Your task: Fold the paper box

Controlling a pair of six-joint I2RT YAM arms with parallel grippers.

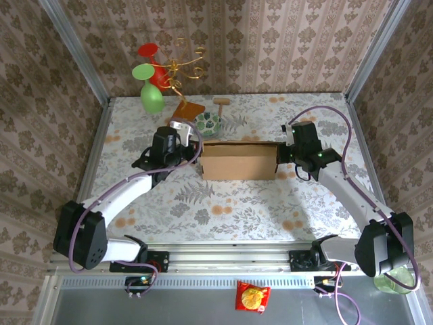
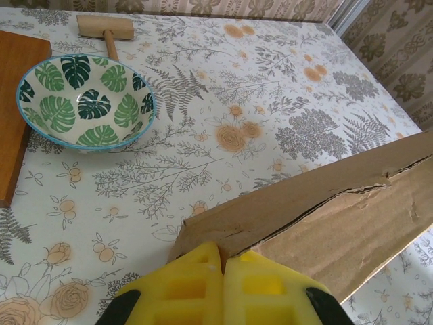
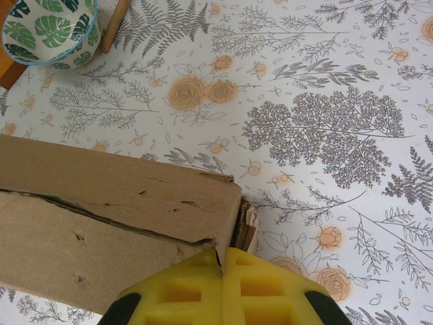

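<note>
Found left tool and right tool both closed tight, pinching thin cardboard, tips right at the paper box lying between them. Probably needed gentle, even pushing from both ends.

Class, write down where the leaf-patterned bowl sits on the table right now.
In the top view the leaf-patterned bowl sits slightly left of centre toward the back, just behind the paper box, with the wooden board to its left.

bright even light, soft shadows, sharp pics
</note>
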